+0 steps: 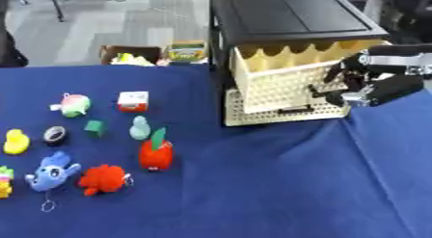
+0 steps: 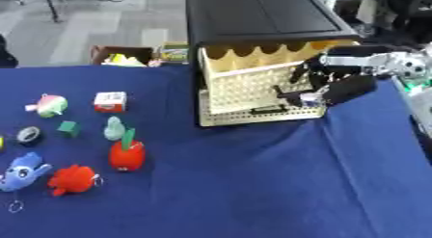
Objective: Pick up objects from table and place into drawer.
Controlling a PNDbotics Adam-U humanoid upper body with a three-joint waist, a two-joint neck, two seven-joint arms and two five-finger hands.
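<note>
A black-topped cabinet (image 1: 287, 13) stands at the back right of the blue table, its cream perforated upper drawer (image 1: 283, 83) pulled out. My right hand (image 2: 344, 87) reaches in from the right with fingers at that drawer's front handle. Several toys lie at the left: a pink and green ball (image 1: 74, 104), a white and red box (image 1: 132, 100), a green cube (image 1: 94, 127), a teal figure (image 1: 139, 127), a black tape roll (image 1: 55, 135), a yellow duck (image 1: 15, 141), a red apple toy (image 1: 156, 154), a blue plush (image 1: 50, 172) and a red plush (image 1: 103, 179). My left hand does not show.
A lower cream drawer (image 1: 283, 112) sits under the open one, nearly closed. A brown cardboard box (image 1: 131, 53) and a coloured carton (image 1: 187, 50) stand behind the table's far edge. A yellow and green toy (image 1: 4, 181) pokes in at the left edge.
</note>
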